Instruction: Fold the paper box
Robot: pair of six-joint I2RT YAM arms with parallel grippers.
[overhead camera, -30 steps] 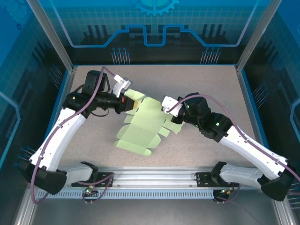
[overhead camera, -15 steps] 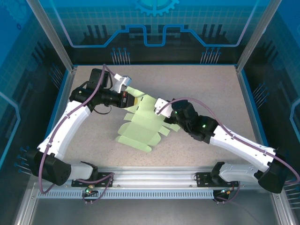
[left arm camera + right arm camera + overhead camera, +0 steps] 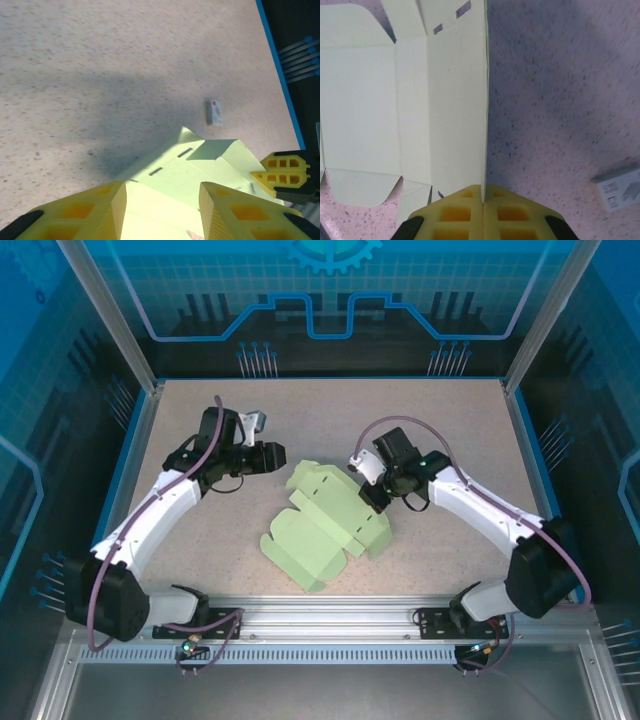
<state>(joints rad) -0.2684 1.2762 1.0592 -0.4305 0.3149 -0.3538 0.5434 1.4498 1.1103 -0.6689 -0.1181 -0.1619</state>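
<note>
**Box and tools, near to far.** The flat die-cut box (image 3: 322,530) lies mid-worktop (image 3: 450,420), its long axis slanted roughly near to far. The right tool (image 3: 482,190) is fully closed and pinches the box's right-hand edge. That edge runs straight away from the fingertips. Farther back, the left tool (image 3: 162,192) has its jaws apart and grips nothing. The box's far-left corner lies just to its right, with the slotted flap showing beyond the tips. Key relation: the sheet sits between the two tools, anchored on its right side and free on its left. On this reading, the left tool is nearer the free far flaps. A fold would call for it to approach rightward, across the long axis.
</note>
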